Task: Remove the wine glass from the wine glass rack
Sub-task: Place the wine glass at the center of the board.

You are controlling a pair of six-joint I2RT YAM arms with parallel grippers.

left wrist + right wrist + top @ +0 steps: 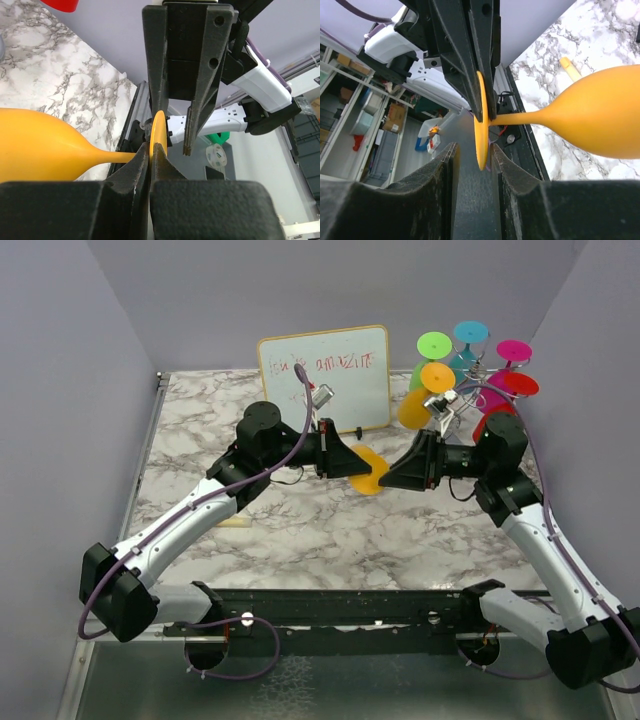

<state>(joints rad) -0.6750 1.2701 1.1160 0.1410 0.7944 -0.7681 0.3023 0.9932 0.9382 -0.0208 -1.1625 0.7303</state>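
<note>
Left fingers (125, 200) pinching wine glass (40, 145) foot, right fingers (435, 200) straddling it

overhead, facing wrist views share wine glass (35, 145)

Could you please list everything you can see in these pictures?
wine glass: one, yellow-orange, held sideways at centre.
wine glass rack: one, silver wire, back right.
hanging glasses: five by their bases, green, cyan, magenta, orange, red, on the rack.
whiteboard: one, white with red writing, back centre.
table: one, white marble pattern.
stick: one, pale yellow, on the table's left.
left gripper: one, black, shut on the wine glass's base.
right gripper: one, black, open around that base.
</note>
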